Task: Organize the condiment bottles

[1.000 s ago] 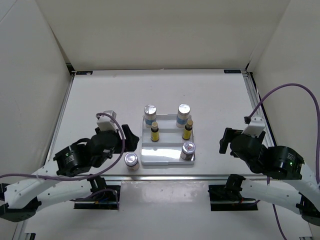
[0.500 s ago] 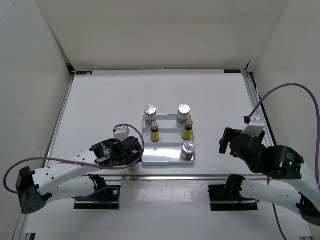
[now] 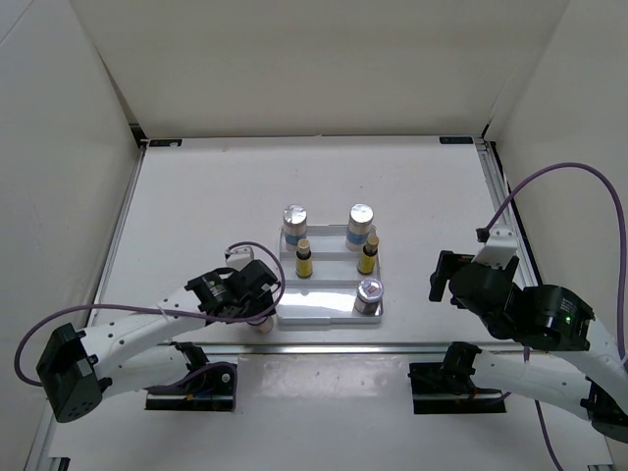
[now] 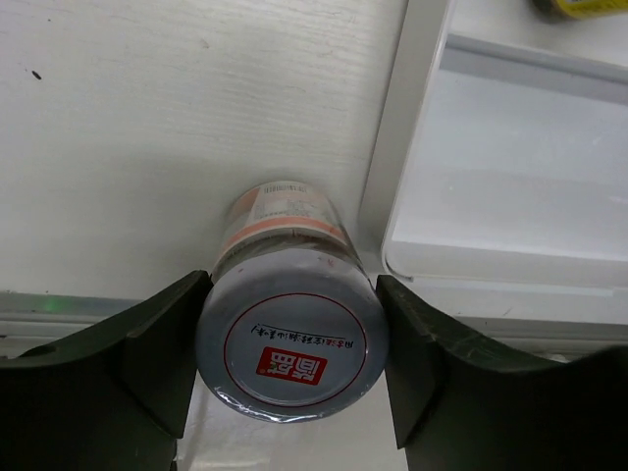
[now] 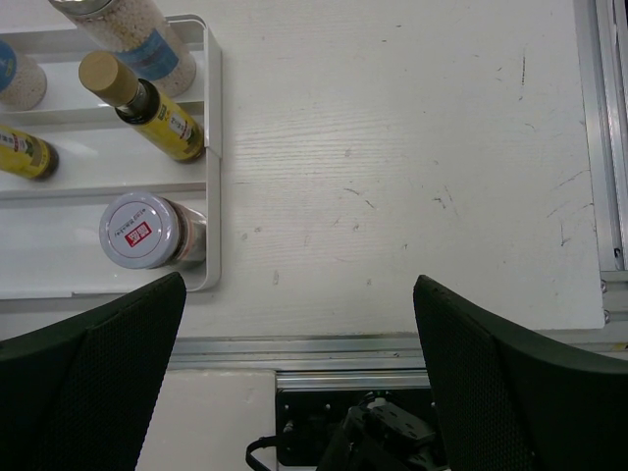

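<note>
A white stepped tray (image 3: pixel 314 299) holds two white blue-label bottles (image 3: pixel 294 224) (image 3: pixel 361 224) on its back step, two slim yellow bottles (image 3: pixel 278 262) (image 3: pixel 367 257) on the middle step, and a squat silver-lidded jar (image 3: pixel 370 293) at the front right. My left gripper (image 3: pixel 253 306) hangs over a second jar just left of the tray, near the table's front edge. In the left wrist view both fingers press the sides of that jar's lid (image 4: pixel 291 348), so the left gripper (image 4: pixel 292 314) is shut on it. My right gripper (image 5: pixel 299 294) stands open over bare table, right of the tray (image 5: pixel 214 157).
The held jar stands on the table close to the tray's left rim (image 4: pixel 402 147). A metal rail (image 5: pixel 392 348) runs along the table's front edge, and another (image 5: pixel 613 147) along the right side. White walls enclose the left, back and right.
My left arm moved down over the jar beside the tray, and its fingers closed on the lid. The right arm has not moved.
</note>
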Available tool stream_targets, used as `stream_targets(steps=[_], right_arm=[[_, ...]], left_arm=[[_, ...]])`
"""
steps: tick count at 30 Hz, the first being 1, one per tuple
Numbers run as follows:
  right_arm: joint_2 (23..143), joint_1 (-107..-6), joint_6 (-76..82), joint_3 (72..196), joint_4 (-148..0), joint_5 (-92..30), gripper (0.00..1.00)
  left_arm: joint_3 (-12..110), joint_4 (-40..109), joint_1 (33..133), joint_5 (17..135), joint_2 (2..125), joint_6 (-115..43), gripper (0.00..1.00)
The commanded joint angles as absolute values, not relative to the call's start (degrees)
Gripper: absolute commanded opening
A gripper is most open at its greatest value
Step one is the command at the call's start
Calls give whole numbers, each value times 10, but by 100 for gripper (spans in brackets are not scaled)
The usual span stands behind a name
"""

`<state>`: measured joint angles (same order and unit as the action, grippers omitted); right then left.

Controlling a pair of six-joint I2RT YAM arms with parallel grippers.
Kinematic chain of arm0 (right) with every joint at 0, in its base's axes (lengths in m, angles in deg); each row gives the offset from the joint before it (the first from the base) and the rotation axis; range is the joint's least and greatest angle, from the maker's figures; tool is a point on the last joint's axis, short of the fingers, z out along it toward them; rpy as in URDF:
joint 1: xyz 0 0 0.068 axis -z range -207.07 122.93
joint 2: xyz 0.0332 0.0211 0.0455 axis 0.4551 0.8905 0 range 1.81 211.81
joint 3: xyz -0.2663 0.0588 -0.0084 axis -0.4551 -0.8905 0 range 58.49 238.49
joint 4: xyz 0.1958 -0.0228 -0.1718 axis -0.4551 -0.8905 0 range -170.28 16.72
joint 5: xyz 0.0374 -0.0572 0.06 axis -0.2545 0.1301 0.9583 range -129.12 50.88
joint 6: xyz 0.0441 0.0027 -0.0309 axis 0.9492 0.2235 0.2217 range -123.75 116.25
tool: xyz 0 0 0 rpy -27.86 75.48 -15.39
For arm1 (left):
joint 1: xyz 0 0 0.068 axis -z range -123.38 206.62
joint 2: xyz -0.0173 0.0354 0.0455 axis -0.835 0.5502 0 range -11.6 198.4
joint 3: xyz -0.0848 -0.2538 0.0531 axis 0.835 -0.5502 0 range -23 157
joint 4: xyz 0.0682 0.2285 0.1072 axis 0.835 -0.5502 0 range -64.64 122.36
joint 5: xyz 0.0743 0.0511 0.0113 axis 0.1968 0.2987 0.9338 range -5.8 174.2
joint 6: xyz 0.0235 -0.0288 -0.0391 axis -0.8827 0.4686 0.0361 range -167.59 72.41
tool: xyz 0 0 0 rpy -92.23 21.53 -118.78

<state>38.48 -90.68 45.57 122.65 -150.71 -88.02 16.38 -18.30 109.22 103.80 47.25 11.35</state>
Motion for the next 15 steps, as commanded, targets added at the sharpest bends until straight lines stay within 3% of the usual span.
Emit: stream_targets(steps=[1,5,9,15], right_arm=[[387,-908,460,1227,-1494,-889,100],[387,-908,460,1227,-1494,-889,100],[387,-908,460,1222,-1494,-889,100],[387,-908,460,1222,-1494,-889,100]], left_arm=[[207,-190,1089,1024,449,102,28],[292,-235,1089,1040,412,96,11],[366,-235,1096,1040,417,67,11],[409,-235,1151,1060,518,73,11]])
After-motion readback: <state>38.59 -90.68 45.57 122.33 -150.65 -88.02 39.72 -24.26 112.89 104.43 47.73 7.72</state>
